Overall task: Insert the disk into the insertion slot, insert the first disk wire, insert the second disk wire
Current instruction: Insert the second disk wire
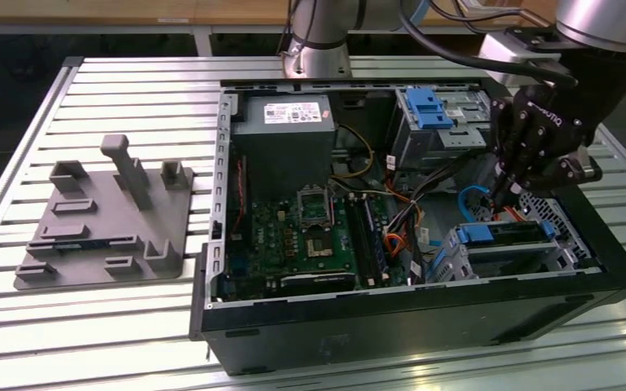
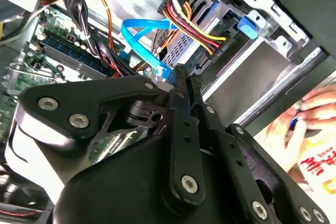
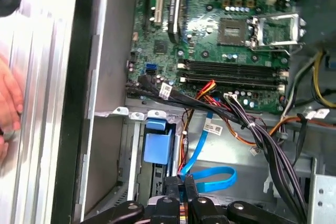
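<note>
In the exterior view the gripper (image 1: 505,198) is hanging low inside the open computer case (image 1: 400,326), toward that view's right, just above the disk (image 1: 504,236), which is already sitting in the insertion slot (image 1: 553,220) with its blue bracket showing at the near end; a grey fixture plate (image 1: 107,220) is lying well apart on the slatted table (image 1: 30,106). Going to the second wrist view, the fingers (image 2: 181,85) are pinched narrow on the end of the flat blue wire (image 2: 139,38), its connector sitting right at the tips, with the bundle of red, yellow and black power wires (image 2: 184,17) running just beyond, and a person's hand (image 2: 315,111) is showing outside the case wall. In the first wrist view the blue wire (image 3: 212,177) is looping loosely away from the fingertips, beside the blue bracket (image 3: 156,142), with the motherboard (image 3: 226,35) beyond. That wire looks light and floppy, so I'd judge the stiff plug end the place to hold, squarely, since the small connector seems easy to cock or bend.
</note>
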Controlling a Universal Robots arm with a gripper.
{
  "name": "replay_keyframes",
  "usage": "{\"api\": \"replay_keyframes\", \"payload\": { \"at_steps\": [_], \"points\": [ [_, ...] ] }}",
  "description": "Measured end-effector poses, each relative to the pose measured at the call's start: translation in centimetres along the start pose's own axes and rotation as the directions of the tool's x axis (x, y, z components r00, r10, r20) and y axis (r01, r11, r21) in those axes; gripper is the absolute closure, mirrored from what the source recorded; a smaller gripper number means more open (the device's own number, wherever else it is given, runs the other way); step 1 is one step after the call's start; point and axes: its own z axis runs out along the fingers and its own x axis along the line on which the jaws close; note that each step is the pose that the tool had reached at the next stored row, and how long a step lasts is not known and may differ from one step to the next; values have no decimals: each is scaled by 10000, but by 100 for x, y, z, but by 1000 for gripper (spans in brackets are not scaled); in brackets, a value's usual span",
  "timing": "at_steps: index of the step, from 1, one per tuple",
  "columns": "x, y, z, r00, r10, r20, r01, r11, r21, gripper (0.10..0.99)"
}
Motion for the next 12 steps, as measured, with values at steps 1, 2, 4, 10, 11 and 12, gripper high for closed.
{"api": "replay_keyframes", "payload": {
  "at_steps": [1,2,4,10,11,12],
  "points": [
    [0,0,1,9998,178,7,-178,9998,-21,925],
    [0,0,2,9994,356,12,-356,9994,-41,925],
    [0,0,5,9975,712,22,-712,9974,-82,925],
    [1,-33,13,9932,1160,31,-1159,9932,-135,925],
    [2,-57,14,9932,1163,34,-1162,9931,-135,925],
    [4,-83,14,9932,1165,43,-1164,9931,-136,925]
  ]
}}
